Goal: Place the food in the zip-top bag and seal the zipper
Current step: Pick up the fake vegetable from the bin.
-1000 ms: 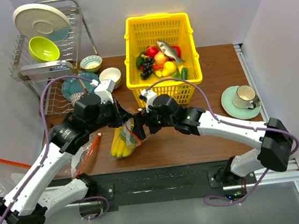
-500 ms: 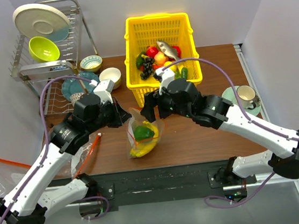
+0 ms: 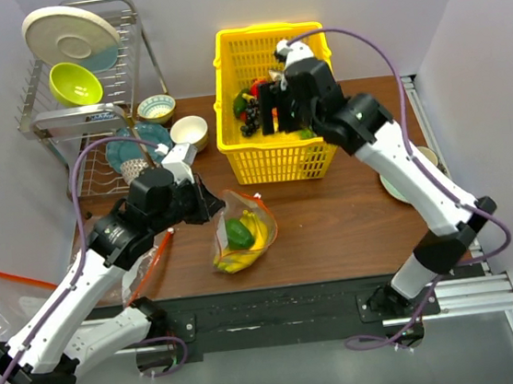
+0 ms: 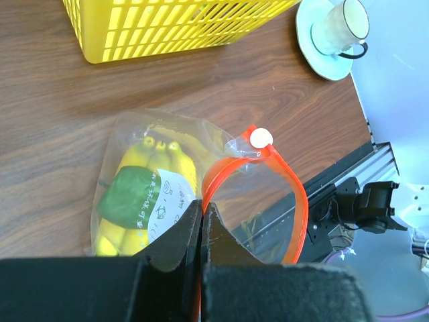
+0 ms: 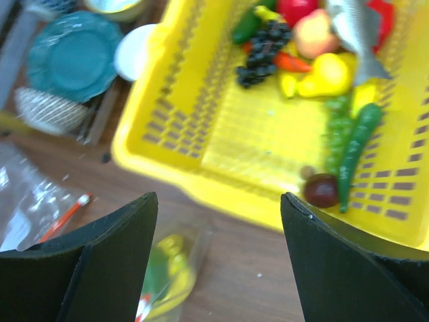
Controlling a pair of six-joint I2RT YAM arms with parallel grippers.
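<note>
The clear zip-top bag (image 3: 241, 235) lies on the table in front of the basket. It holds the yellow banana bunch (image 4: 151, 157) and a green vegetable piece (image 4: 131, 196). My left gripper (image 3: 210, 203) is shut on the orange-red zipper (image 4: 295, 194) at one end of the mouth (image 4: 201, 209), and the strip stands open in a loop. My right gripper (image 3: 279, 108) is open and empty above the yellow basket (image 3: 276, 160). In the right wrist view (image 5: 218, 196) the basket holds a yellow pear-like fruit (image 5: 328, 74), green grapes (image 5: 335, 127), dark grapes (image 5: 265, 50) and other toy produce.
A dish rack (image 3: 86, 82) with plate and bowl stands back left, with bowls (image 3: 189, 128) and a teal plate (image 3: 127, 151) beside it. A cup on a saucer (image 4: 342, 25) sits at the right. A second clear bag (image 3: 4, 295) hangs off the left edge.
My right gripper has swung back from the bag to above the basket. The bag has settled on the table, still held by my left gripper.
</note>
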